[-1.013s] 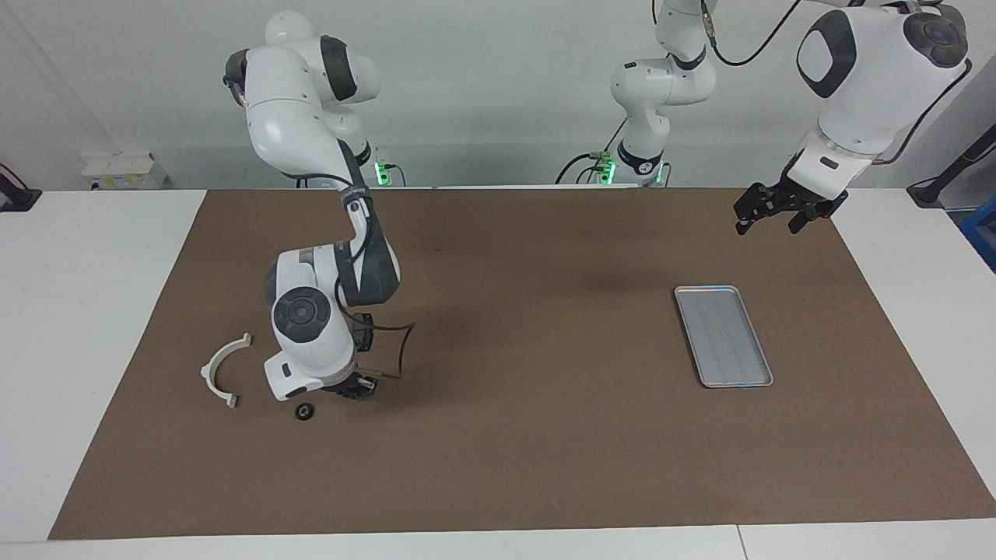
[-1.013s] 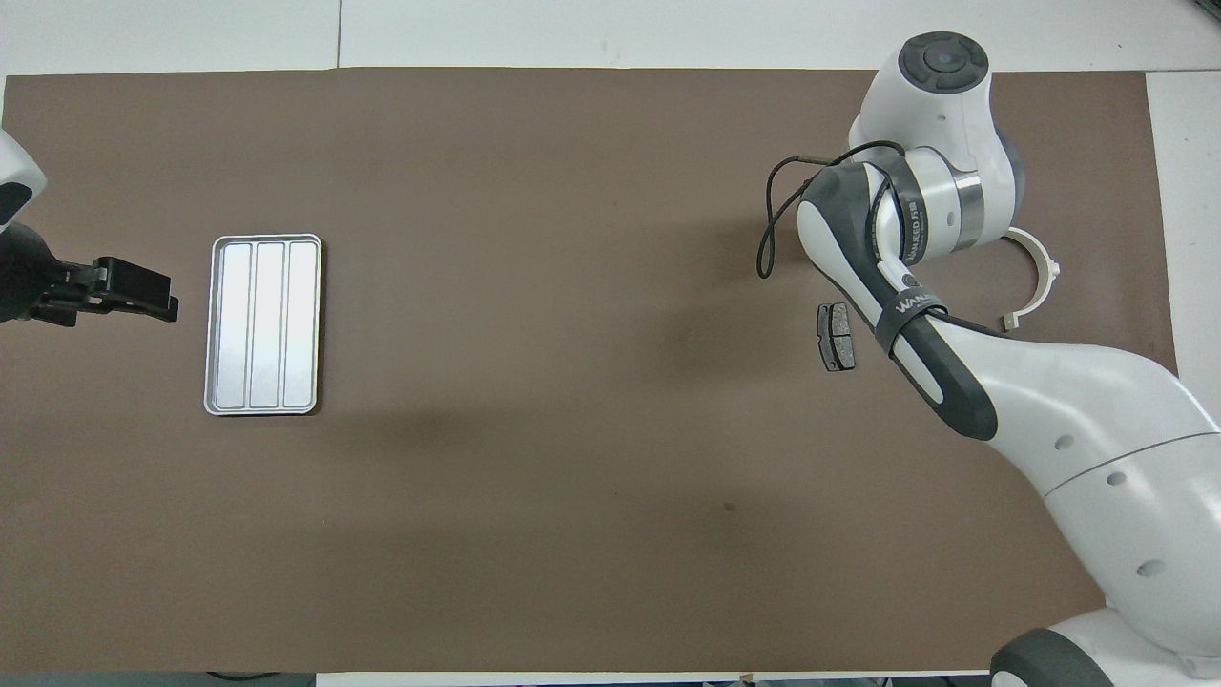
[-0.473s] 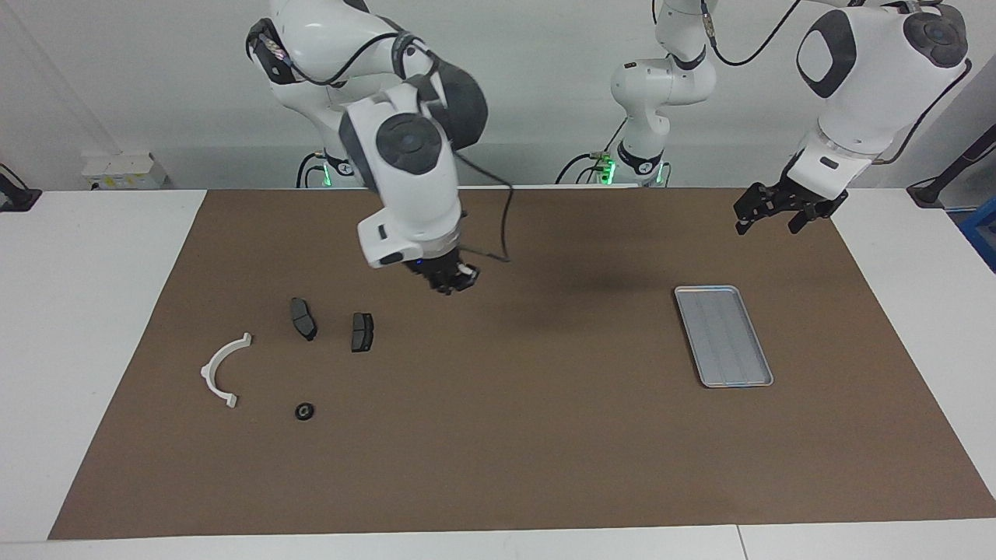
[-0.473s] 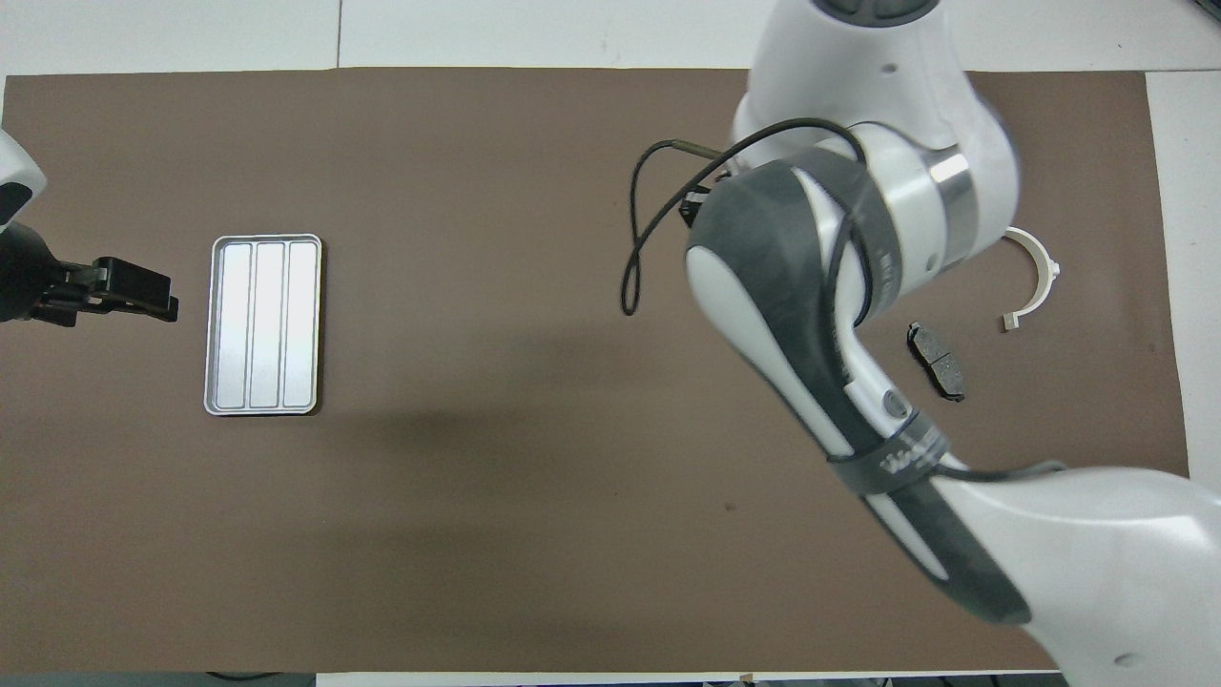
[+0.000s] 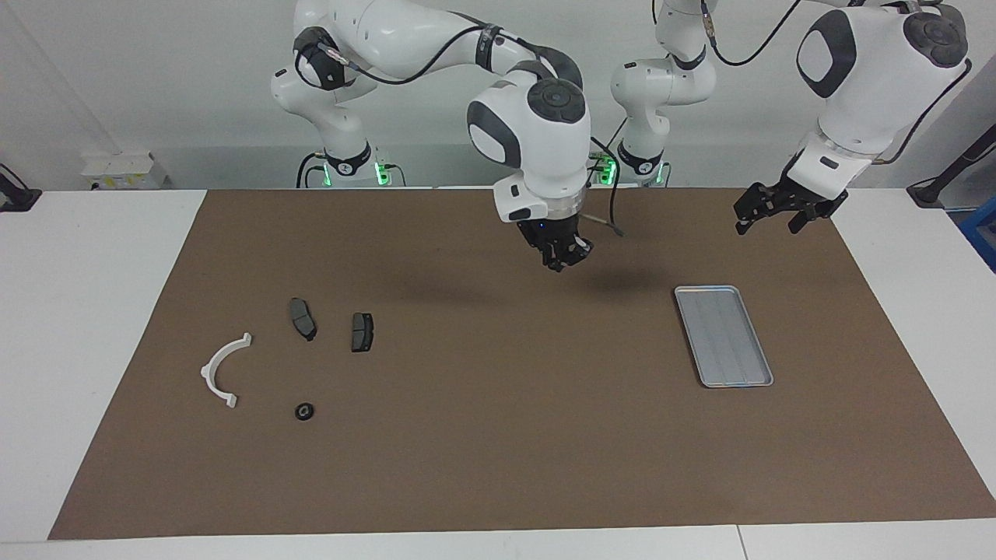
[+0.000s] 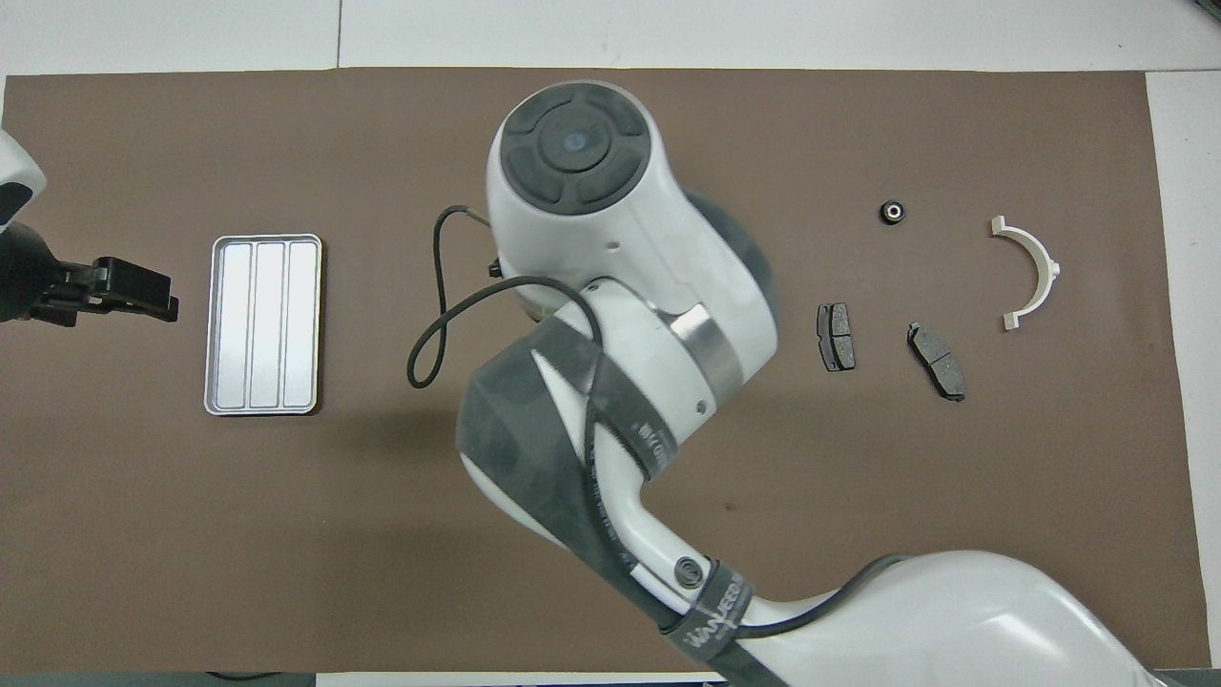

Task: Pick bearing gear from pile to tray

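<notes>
Right gripper (image 5: pixel 566 260) has left pile, now up over bare mat between pile and tray (image 5: pixel 724 336), fingers partly closed, probably pinching small gear, though none visible. One black ring (image 5: pixel 304 411) remains beside white bracket (image 5: pixel 222 372). Left gripper (image 5: pixel 782 211) waits, fingers spread.

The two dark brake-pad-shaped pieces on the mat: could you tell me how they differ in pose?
The pad nearer the tray lies almost square to the table's edges, while the pad nearer the white bracket is turned at a slant. The slanted pad sits closer to the white bracket. Both are dark grey, similar in size, lying flat and apart.
</notes>
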